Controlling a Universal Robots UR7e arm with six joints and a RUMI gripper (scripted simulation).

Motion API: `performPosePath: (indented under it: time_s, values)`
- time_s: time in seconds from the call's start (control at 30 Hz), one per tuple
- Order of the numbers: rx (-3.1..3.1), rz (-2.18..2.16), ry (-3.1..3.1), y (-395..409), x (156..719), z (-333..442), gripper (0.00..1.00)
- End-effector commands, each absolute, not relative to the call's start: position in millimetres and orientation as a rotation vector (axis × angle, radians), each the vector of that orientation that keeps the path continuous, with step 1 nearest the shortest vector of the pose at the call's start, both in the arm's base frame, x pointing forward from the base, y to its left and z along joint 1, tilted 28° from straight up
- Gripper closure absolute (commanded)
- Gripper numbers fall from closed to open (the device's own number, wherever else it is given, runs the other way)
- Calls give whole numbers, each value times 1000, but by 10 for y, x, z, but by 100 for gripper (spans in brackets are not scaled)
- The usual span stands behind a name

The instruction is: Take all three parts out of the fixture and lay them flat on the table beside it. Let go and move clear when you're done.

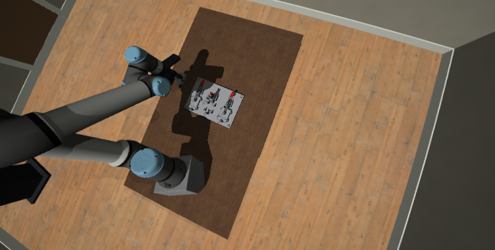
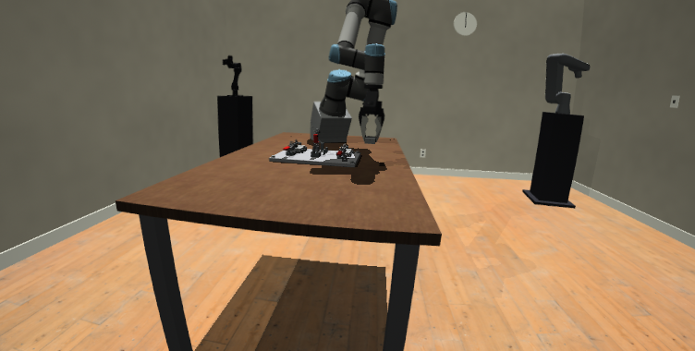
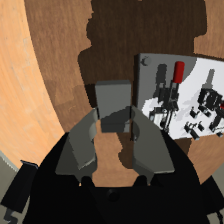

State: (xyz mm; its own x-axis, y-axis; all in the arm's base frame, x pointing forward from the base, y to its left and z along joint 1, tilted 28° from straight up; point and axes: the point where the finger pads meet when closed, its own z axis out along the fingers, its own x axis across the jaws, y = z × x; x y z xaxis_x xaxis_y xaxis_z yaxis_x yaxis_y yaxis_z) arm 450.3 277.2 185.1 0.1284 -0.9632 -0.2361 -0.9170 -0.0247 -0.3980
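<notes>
My gripper (image 1: 180,79) (image 2: 371,137) (image 3: 114,106) is shut on a grey rectangular part (image 2: 370,140) (image 3: 114,95). It holds the part above the table, just off the left edge of the fixture plate in the wrist view. The fixture (image 1: 237,106) (image 2: 311,160) (image 3: 144,80) is a pale plate with dark toggle clamps. Its red handles show in the top view, at the left (image 1: 202,82), middle (image 1: 210,93) and right (image 1: 232,94). The middle red handle (image 2: 316,138) stands upright. Pale shapes sit by the outer clamps; I cannot tell whether they are parts.
The brown table (image 1: 249,57) (image 2: 272,192) (image 3: 55,50) bears the fixture and the arm's grey base block (image 1: 195,175) (image 2: 332,127). The gripper is near a long table edge, and the clamps stand up from the plate beside it. The arm's shadow falls across the table.
</notes>
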Motion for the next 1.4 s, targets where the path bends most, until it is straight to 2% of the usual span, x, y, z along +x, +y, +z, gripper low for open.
performPosePath:
  time_s: [0.0,0.77,1.37]
  values:
    - [-1961,-137,1807,2773,4505,1857,100]
    - [-1961,-137,1807,2809,4556,1738,100]
    - [-1961,-137,1807,2937,4737,1316,100]
